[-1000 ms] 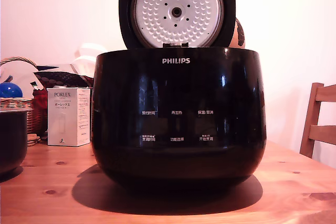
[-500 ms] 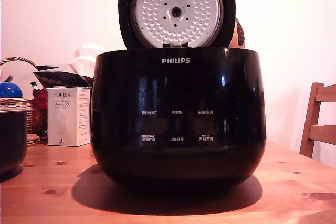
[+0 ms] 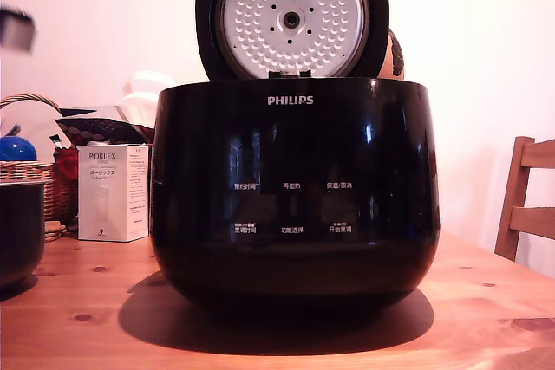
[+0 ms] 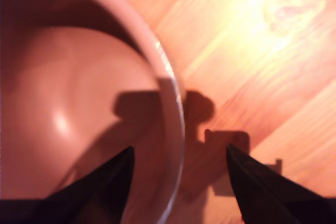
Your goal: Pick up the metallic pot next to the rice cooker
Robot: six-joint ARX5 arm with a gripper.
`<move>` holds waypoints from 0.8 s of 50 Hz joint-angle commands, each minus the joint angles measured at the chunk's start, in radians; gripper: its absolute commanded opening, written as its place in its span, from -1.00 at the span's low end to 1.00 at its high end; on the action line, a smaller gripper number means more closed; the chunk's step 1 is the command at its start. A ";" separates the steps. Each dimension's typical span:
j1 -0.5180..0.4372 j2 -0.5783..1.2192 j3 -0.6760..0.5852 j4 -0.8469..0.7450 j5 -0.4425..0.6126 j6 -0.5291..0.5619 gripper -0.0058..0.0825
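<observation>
Wooden tabletop [image 4: 252, 40] carries the rice cooker [image 3: 295, 197]; the metallic pot [image 4: 79, 103] sits beside it. Fingers [image 4: 181, 169] spread wide, holding nothing — one above the pot's interior, one outside, straddling the rim [image 4: 176, 108] for a wall pinch.

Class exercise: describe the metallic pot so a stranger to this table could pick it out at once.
Start at the huge black rice cooker mid-table. Look to the exterior view's left edge: the metallic pot stands there, cut off by the frame. Unlike the woven basket and white box behind, it is dark, smooth-sided, pale-rimmed.
</observation>
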 commanded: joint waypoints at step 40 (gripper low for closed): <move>0.010 0.111 -0.006 0.040 0.012 0.024 -0.92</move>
